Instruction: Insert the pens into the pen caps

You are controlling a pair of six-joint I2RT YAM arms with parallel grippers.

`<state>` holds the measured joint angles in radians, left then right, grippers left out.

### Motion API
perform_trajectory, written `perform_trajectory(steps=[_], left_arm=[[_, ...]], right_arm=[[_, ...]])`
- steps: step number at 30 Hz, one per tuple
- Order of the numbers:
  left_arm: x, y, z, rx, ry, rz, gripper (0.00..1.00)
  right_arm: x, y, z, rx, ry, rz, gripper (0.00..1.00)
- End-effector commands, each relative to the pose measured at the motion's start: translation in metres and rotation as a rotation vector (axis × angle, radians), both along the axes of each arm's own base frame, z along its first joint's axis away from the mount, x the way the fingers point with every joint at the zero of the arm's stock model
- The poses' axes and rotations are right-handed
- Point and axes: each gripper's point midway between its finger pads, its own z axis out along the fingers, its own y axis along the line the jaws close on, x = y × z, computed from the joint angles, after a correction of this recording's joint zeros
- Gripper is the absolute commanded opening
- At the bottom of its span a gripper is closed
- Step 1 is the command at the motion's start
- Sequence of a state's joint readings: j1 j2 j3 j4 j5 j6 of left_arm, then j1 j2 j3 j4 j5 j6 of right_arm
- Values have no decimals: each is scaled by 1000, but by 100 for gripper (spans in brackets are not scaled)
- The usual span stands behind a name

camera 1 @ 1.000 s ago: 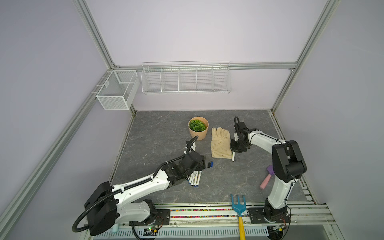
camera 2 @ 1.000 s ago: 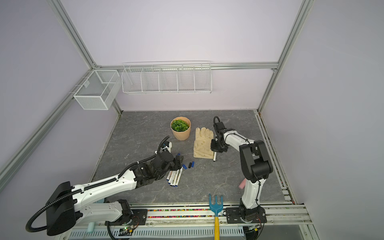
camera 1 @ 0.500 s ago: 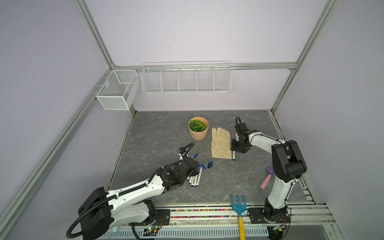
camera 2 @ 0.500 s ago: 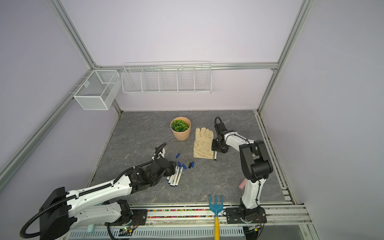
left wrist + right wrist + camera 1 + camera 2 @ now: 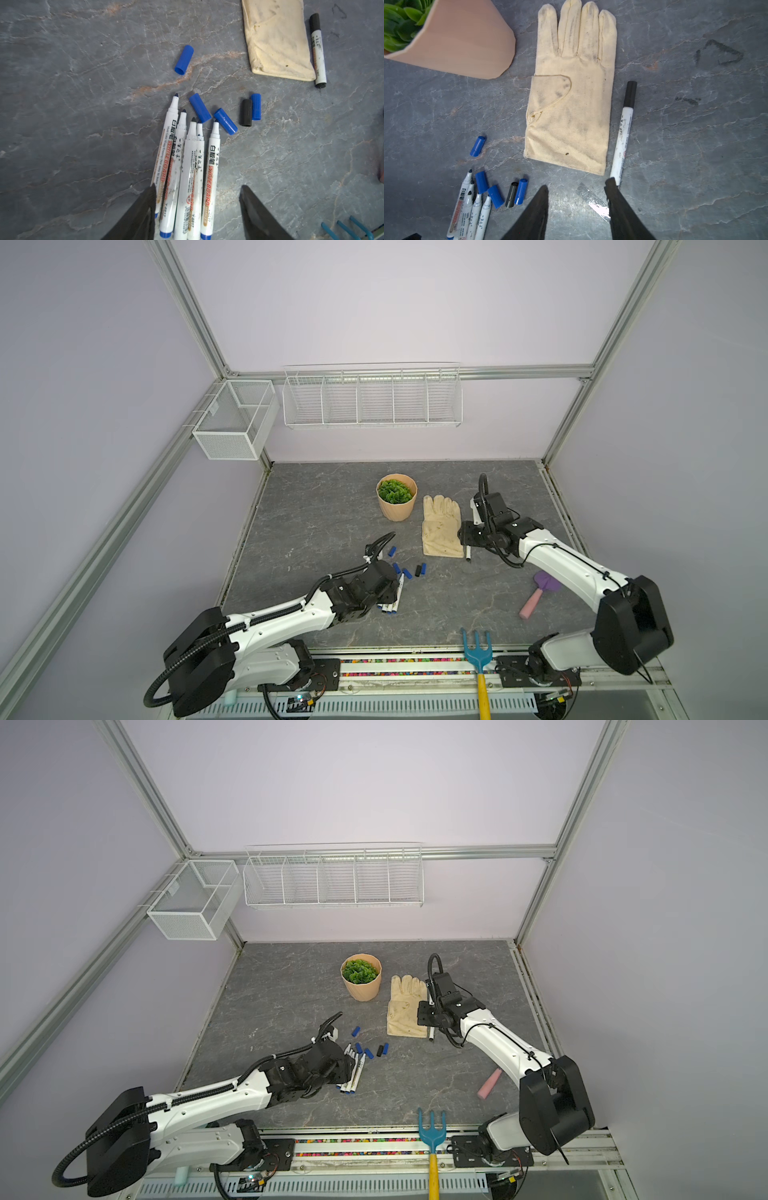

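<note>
Left gripper (image 5: pixel 197 185) poised, jaws apart, over five uncapped pens (image 5: pixel 189 166)
The right gripper (image 5: pixel 578 182), also apart and empty, hovers by a capped pen (image 5: pixel 623 135) along the glove (image 5: pixel 571 104); the bunch and loose caps (image 5: pixel 200 108) lie off the glove's cuff. One pen looks done; the next move calls for pinching a single pen from the bunch.
</note>
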<state>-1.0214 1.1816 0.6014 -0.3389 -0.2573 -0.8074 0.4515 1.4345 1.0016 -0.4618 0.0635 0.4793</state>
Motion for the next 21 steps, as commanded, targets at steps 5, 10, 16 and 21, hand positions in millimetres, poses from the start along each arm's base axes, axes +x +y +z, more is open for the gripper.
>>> perform_trajectory(steps=[5,10,16,21], left_arm=[[-9,-20,-27,119,134,-74,53],[-7,-18,-36,168,156,-47,43],[-5,-11,-30,150,130,-14,42],[-8,-10,-33,151,147,-22,36]], right_arm=[[-12,6,-18,17,31,22,42],[-12,9,-18,23,33,32,40],[-12,8,-17,23,17,37,39],[-12,9,-23,28,31,38,38]])
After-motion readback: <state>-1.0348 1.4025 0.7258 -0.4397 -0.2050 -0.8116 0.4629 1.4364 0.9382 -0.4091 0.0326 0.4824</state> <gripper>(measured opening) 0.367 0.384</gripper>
